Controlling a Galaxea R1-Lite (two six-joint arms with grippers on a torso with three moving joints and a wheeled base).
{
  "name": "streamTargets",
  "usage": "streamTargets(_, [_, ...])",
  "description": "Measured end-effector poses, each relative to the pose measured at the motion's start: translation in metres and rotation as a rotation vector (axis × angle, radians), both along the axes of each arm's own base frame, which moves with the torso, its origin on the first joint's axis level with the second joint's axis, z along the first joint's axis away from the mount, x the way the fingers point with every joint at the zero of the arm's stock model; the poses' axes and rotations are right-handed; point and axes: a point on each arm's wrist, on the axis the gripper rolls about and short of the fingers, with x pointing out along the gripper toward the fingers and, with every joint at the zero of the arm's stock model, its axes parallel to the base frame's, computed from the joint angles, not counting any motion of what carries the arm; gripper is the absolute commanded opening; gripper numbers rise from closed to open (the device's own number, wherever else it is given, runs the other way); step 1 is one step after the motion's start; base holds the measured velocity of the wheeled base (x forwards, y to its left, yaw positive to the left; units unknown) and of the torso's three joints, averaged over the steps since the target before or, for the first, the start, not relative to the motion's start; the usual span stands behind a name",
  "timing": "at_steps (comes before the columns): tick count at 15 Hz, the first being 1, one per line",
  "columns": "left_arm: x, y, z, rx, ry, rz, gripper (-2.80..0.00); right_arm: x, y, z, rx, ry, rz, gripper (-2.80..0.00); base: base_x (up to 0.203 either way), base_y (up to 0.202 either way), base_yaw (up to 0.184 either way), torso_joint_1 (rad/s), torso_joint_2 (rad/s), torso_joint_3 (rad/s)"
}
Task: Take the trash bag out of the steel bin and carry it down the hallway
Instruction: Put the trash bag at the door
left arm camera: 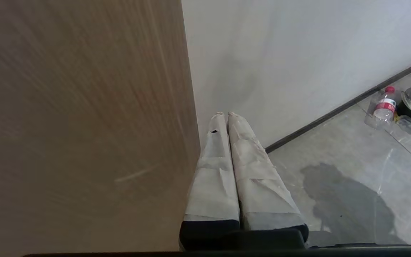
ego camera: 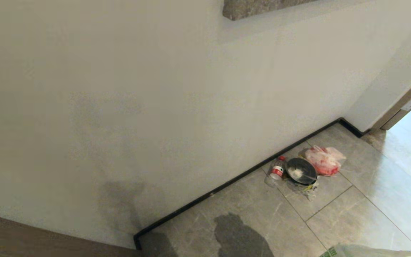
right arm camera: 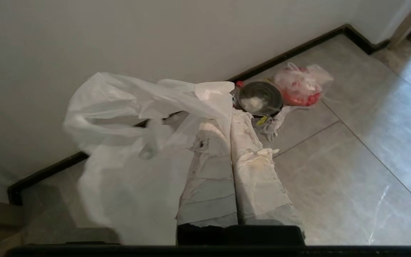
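The trash bag (right arm camera: 134, 142) is thin, white, see-through and crinkly. The right gripper (right arm camera: 227, 117) has its jaws pinched tight on it. The left gripper (left arm camera: 226, 114) has its jaws closed on nothing.

Grey tiled floor (ego camera: 334, 221) — bottle (ego camera: 276, 172), bowl (ego camera: 301, 170), red-filled bag (ego camera: 324, 160).

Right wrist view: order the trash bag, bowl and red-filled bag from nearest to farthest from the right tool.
1. trash bag, pinched in the right tool.
2. bowl, on the floor just past the tips.
3. red-filled bag, beyond the bowl, toward the doorway.
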Motion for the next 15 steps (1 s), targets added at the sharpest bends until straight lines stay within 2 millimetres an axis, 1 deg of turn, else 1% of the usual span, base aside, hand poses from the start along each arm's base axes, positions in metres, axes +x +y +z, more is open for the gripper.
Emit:
streamTargets(2, [0.0000, 0.0000, 0.0000, 0.001, 0.000, 0.000, -2.80, 0.0000, 0.0000, 0.0002, 0.002, -0.001, 0.000, -2.80, 0.000, 0.000, 0.000, -0.012, 0.21, 0.161])
streamTargets(5, [0.0000, 0.0000, 0.0000, 0.000, 0.000, 0.000, -2.80, 0.0000, 0.0000, 0.0002, 0.006, -0.002, 0.001, -2.80, 0.000, 0.000, 0.000, -0.090, 0.40, 0.304])
streamTargets(12, [0.0000, 0.0000, -0.0001, 0.000, 0.001, 0.000, -2.80, 0.0000, 0.0000, 0.0001, 0.006, -0.002, 0.000, -2.80, 0.000, 0.000, 0.000, -0.044, 0.44, 0.398])
streamTargets(15, [0.0000, 0.0000, 0.0001, 0.000, -0.001, 0.000, -2.80, 0.0000, 0.0000, 0.0002, 0.006, -0.002, 0.000, -2.80, 0.000, 0.000, 0.000, 0.002, 0.19, 0.191])
